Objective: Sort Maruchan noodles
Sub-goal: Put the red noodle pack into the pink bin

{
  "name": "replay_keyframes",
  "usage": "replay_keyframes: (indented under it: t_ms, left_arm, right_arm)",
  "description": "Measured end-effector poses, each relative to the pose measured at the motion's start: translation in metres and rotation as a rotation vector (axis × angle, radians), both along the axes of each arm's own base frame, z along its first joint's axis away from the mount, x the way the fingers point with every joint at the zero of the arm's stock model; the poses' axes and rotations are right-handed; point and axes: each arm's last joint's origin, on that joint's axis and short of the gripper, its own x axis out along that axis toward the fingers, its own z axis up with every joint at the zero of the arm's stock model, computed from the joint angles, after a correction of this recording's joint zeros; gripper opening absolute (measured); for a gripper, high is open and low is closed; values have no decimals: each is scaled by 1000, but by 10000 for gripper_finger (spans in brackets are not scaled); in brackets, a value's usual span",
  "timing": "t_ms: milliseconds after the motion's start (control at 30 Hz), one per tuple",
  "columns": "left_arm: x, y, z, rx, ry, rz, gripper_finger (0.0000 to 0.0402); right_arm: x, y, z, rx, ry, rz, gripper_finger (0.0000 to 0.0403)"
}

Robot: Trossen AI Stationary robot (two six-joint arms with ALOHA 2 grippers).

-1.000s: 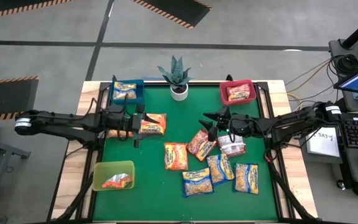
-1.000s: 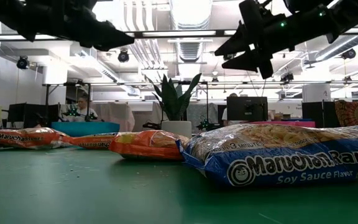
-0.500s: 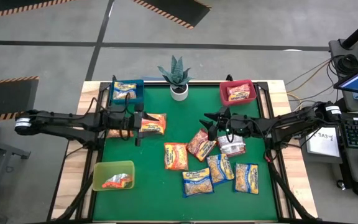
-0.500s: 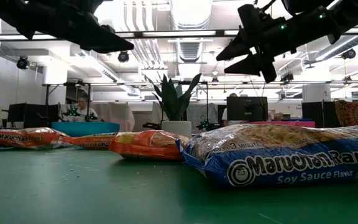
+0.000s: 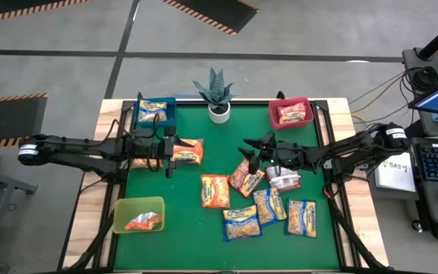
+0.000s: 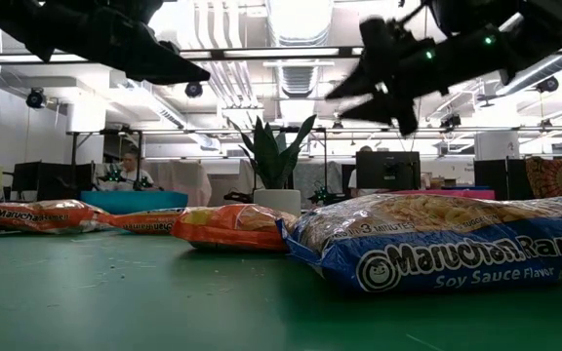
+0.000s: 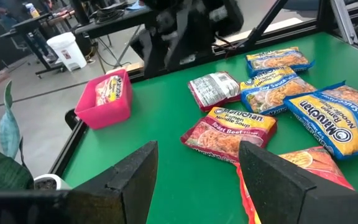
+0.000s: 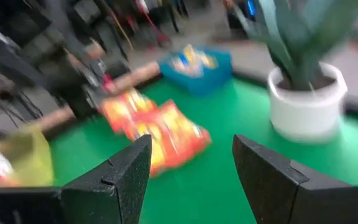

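Green felt is covering the bench (image 5: 181,251), and the packets are lying flat on it so most labels face up for picking. Three bins are waiting at its edges: a blue bin (image 5: 157,112) at the far left corner, a red bin (image 5: 290,113) at the far right corner, and a yellow-green bin (image 5: 138,215) along the left edge, each already holding a packet. A potted plant (image 5: 218,93) is standing at the far edge between the first two.

Most Maruchan noodles (image 5: 251,204) are clustering unsorted right of centre, with two orange packets (image 5: 186,151) lying apart toward the left. The left gripper (image 5: 169,152) is hovering well above those packets, fingers (image 7: 135,180) standing apart and holding nothing, probably lining up to take one. The right gripper (image 5: 252,152) is hanging above the red packet (image 5: 245,176) at the cluster's far edge, fingers likewise spread and empty.
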Motion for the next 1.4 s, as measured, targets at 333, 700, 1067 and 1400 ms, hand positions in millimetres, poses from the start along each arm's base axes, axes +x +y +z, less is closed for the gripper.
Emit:
replay_keyframes:
  t_ms: [333, 700, 1067, 1400]
  left_arm:
    - [0, 0, 0, 0, 1, 0, 207]
    - [0, 0, 0, 1, 2, 0, 207]
    - [0, 0, 0, 0, 2, 0, 207]
    - [0, 0, 0, -22, 0, 6, 207]
  right_arm:
    - [39, -14, 72, -277, -53, -173, 185]
    - [53, -10, 98, -306, 286, -34, 16]
    - [41, 6, 44, 152, 439, 364, 9]
    - [23, 31, 26, 675, 652, 399, 9]
